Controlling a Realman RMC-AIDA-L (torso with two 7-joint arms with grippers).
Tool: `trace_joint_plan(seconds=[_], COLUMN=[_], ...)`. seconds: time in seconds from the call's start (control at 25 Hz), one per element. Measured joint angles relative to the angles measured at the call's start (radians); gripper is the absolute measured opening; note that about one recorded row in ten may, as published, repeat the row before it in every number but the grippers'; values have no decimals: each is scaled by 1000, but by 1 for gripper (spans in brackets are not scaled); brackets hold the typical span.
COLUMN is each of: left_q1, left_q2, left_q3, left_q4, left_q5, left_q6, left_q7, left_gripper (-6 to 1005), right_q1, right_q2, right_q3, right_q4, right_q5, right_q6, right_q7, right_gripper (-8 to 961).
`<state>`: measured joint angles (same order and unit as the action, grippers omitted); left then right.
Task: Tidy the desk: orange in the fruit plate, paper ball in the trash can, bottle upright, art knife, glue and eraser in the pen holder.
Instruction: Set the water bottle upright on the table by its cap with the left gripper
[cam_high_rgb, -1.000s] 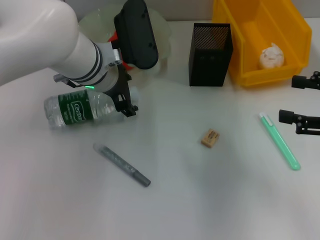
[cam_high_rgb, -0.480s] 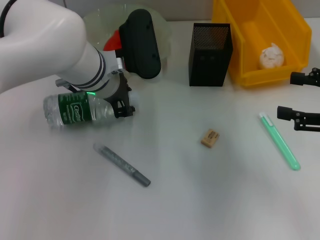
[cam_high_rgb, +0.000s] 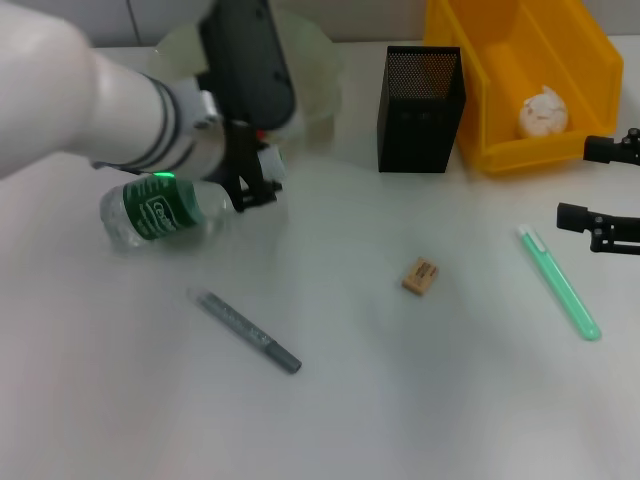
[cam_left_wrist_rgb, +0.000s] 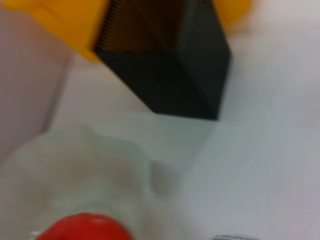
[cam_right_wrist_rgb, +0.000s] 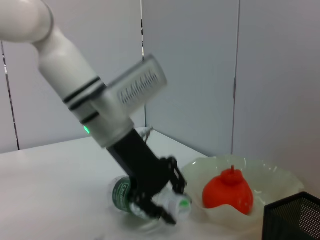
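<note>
The left gripper (cam_high_rgb: 255, 180) had its jaws clamped on the cap end of the bottle (cam_high_rgb: 165, 212), which tilted with that end raised, just near of the fruit plate (cam_high_rgb: 318, 75) holding the orange (cam_right_wrist_rgb: 227, 192). The paper ball (cam_high_rgb: 543, 112) sat in the trash can (cam_high_rgb: 500, 60). The right gripper (cam_high_rgb: 598, 190) hovered at far right, jaws apart

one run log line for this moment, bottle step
step: upright bottle | left gripper: shut on bottle at cap end, tilted off table | right gripper: open, idle at table's right edge
</note>
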<state>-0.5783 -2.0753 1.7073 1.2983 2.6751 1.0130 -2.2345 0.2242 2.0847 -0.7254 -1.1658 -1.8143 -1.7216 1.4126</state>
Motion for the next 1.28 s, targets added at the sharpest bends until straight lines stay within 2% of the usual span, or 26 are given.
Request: trace_joint_plan(seconds=[0.04, 0.08, 0.16, 0.24, 0.28, 0.4, 0.44, 0.6, 0.76, 0.96, 1.08, 1.2, 1.28], left_q1=[0, 73, 97, 168, 226, 246, 307, 376, 399, 385, 380, 380, 379], left_q2=[0, 3, 4, 6, 6, 6, 6, 6, 6, 7, 8, 8, 6], left_q3=[0, -52, -73, -143, -212, -240, -322, -391, -432, -485, -510, -510, -511], left_q4=[0, 85, 109, 160, 181, 184, 176, 143, 70, -33, -102, -102, -144], left_q5=[0, -66, -100, -217, -336, -384, -541, -722, -838, -936, -1044, -1044, -1089], left_q6=[0, 2, 2, -1, -2, -1, 2, 3, 3, 4, 11, 11, 12], left_q7=[0, 17, 27, 70, 123, 145, 216, 316, 380, 423, 509, 509, 569], left_gripper=[449, 451, 456, 461, 464, 471, 474, 484, 493, 506, 513, 521, 526], right_q1=[0, 0, 1, 3, 8, 17, 23, 40, 48, 62, 65, 66, 67], right_q2=[0, 0, 0, 0, 0, 1, 1, 1, 1, 1, 1, 0, -1], right_q3=[-1, -7, -10, -14, -15, -16, -16, -16, -16, -16, -17, -17, -15], right_q4=[0, 5, 8, 13, 19, 29, 37, 55, 67, 94, 99, 100, 101], right_q5=[4, 19, 27, 37, 39, 39, 39, 40, 41, 50, 50, 50, 50], right_q6=[-2, -3, -5, -10, -15, -16, -16, -16, -17, -16, -16, -16, -16], right_q7=[0, 0, 0, -5, -9, -9, -9, -5, -3, -2, -2, -2, -2], right_gripper=[841, 841, 841, 841, 841, 841, 841, 840, 840, 840, 840, 840, 840])
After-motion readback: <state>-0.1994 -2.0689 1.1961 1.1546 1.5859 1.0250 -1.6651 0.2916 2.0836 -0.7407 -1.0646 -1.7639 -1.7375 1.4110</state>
